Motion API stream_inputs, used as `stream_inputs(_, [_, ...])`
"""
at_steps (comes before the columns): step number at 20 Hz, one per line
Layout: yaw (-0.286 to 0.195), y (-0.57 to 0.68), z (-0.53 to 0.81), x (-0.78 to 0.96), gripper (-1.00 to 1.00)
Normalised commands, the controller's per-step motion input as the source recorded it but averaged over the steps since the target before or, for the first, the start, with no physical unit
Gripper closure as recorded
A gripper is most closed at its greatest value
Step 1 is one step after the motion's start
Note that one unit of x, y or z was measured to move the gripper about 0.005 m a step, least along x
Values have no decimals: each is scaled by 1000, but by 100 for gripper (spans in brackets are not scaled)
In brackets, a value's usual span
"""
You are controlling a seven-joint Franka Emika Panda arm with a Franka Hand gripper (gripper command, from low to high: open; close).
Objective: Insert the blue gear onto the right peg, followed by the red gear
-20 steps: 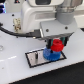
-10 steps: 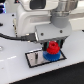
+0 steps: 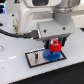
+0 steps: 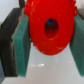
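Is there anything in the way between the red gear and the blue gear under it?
Nothing visible stands in the way. The hand holds the red gear right above the blue gear, which already sits on the grey plate. The peg itself is hidden from view.

The tool (image 3: 54, 45) is held low with the arm pointed straight downward, and its two teal fingers (image 4: 20, 45) are seen pressed against something between them.
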Motion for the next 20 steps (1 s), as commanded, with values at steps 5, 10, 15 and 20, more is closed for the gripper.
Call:
stream_inputs(5, [0, -67, -203, 138, 100])
stream_inputs(10, [0, 101, -101, 157, 100])
stream_inputs(15, [0, 137, 33, 55, -100])
stream_inputs(20, [0, 164, 362, 0, -100])
